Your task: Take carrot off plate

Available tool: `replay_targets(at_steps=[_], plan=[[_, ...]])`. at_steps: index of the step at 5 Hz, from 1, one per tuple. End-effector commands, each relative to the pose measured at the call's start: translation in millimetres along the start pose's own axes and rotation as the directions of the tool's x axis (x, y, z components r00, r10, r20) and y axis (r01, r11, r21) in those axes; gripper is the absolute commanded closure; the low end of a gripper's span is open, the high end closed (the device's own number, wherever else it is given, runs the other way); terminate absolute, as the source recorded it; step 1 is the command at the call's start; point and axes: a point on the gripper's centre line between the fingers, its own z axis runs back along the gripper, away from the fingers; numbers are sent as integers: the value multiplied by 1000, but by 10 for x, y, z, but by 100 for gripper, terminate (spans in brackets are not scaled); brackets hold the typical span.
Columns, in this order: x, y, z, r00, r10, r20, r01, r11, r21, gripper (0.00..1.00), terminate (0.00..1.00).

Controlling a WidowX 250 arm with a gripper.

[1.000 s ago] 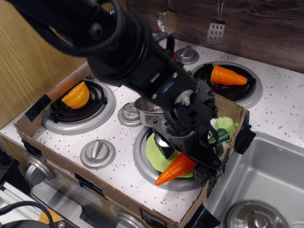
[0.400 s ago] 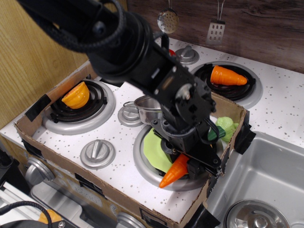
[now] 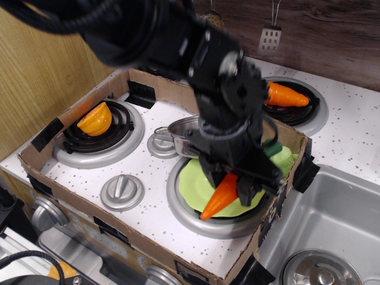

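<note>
Since a second ago your arm has pulled up and back toward the middle of the stove, and the carrot (image 3: 221, 196) has come up with it, so more of the plate (image 3: 196, 185) shows now than before. Your gripper (image 3: 233, 185) is pinching the carrot around its thicker upper half, with the black fingers (image 3: 248, 189) clamped on either side. It hangs tilted, orange tip pointing down and to the lower left, and the dark green stem end pokes out up by the right side of the wrist. The tip sits over the near edge of the plate, and I can't tell whether it's touching the plate or just clear of it.

The lime-green plate is lying on the front right burner (image 3: 178, 208), inside the cardboard box (image 3: 77, 205) that wraps around the stove top. You've got the steel pot (image 3: 183, 135) just behind the plate, half hidden by the arm. A small orange bowl piece (image 3: 95, 119) sits on the front left burner, well apart from everything else. The stubby orange carrot (image 3: 287, 96) is over on the back right burner, outside the box. Some pale green leafy thing (image 3: 285, 159) is tucked by the box's right wall, just beside the plate. To the right there's the sink (image 3: 332, 237)
</note>
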Motion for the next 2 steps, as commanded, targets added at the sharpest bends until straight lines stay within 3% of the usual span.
replay_targets(at_steps=[1,2], plan=[[23,410,253,995,-78,68,75,996,46,100,0],[19,734,364,984,-160,72,153,983,96,100,0]])
